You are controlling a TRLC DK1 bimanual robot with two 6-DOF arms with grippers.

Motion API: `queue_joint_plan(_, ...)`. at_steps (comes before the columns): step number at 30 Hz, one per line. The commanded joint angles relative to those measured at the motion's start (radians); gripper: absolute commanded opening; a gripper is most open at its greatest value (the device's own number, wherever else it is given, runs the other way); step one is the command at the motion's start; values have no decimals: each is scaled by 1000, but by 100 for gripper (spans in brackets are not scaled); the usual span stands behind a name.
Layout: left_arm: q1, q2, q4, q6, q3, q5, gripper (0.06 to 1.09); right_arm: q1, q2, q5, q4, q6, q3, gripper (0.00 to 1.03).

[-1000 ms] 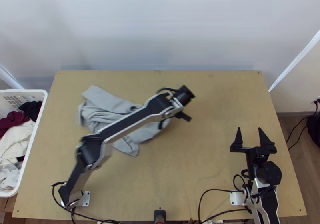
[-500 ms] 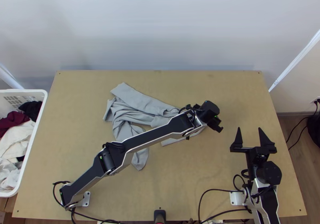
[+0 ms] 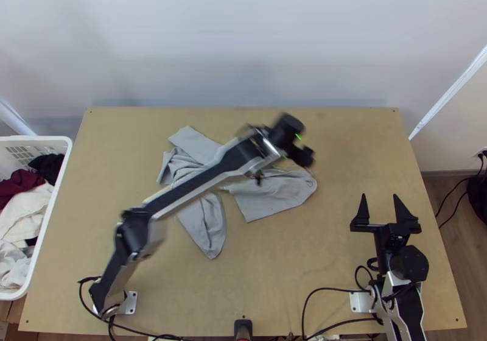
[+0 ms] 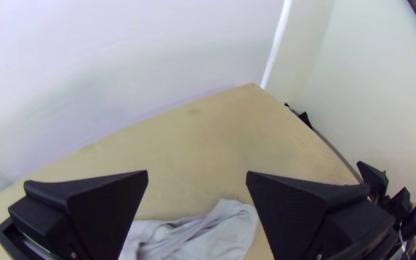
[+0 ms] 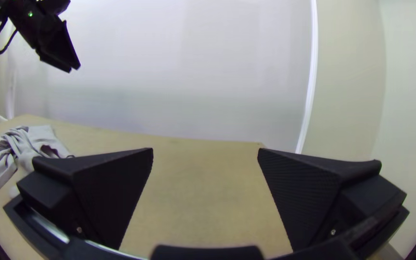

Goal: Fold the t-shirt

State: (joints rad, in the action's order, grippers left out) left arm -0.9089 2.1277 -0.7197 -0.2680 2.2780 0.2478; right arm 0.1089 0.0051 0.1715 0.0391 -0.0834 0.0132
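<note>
Your grey t-shirt (image 3: 271,200) lies farther right than at first; your left gripper (image 3: 282,167) has since swung up-left, baring the shirt's right end.

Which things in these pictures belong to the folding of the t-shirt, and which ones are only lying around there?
For the job:
- rumpled light-grey cloth t-shirt
- left black two-finger gripper, open
- right black two-finger gripper, open

Lying about:
- white plastic basket
- dark red cloth inside it
- black cloth inside it
</note>
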Motion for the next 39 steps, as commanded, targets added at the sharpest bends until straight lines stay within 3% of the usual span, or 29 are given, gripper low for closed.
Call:
queue_joint_plan(1, 65, -107, -101, 23, -25, 11, 105, -5, -7, 10, -11, -16, -10, 98)
queue_joint_plan(10, 303, -376, -342, 21, -156, 38, 105, -5, -7, 10, -11, -16, -10, 98)
queue_joint_plan(14, 413, -514, -371, 12, -275, 38, 105, 11, -7, 8, -11, 86, -10, 98)
queue_joint_plan(25, 654, -911, -380, -13, -710, 38, 105, 58, -8, 5, -10, 131, -10, 98)
queue_joint_plan(28, 703, -1005, -402, -13, -781, 38, 105, 129, -10, 6, -8, 125, -10, 98)
queue_joint_plan(35, 866, -1158, -439, 36, -894, 21, 105, 163, -10, 5, 15, 120, 50, 98)
queue_joint_plan(39, 953, -1203, -437, 78, -946, -10, 105, 212, -8, -4, 122, 48, 111, 98)
